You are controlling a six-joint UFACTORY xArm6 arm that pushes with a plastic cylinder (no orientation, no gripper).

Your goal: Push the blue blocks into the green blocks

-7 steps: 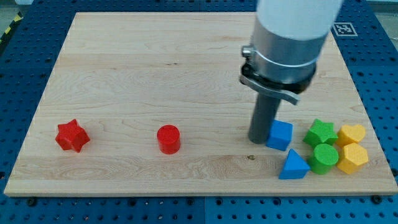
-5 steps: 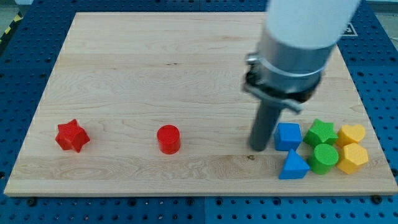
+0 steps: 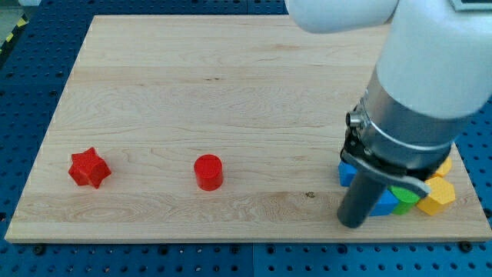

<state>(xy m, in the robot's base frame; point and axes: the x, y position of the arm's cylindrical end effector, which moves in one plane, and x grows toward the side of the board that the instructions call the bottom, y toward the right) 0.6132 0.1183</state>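
Blue blocks (image 3: 347, 172) sit mostly hidden behind the arm near the wooden board's (image 3: 192, 92) bottom right corner, packed against a green block (image 3: 406, 194) and yellow blocks (image 3: 437, 194) whose shapes cannot be made out. The rod carries no jaws and holds nothing; its tip (image 3: 352, 224) rests on the board just left of that cluster. Well to the cluster's left lie a red cylinder (image 3: 208, 171) and, farther left, a red star (image 3: 89, 168).

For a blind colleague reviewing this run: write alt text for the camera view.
A robot arm's dark rod stands at the view's lower right of a wooden board, my tip against a tight cluster of blue blocks, a green block and yellow blocks, mostly hidden behind the arm. A red star and a red cylinder sit apart toward the lower left.
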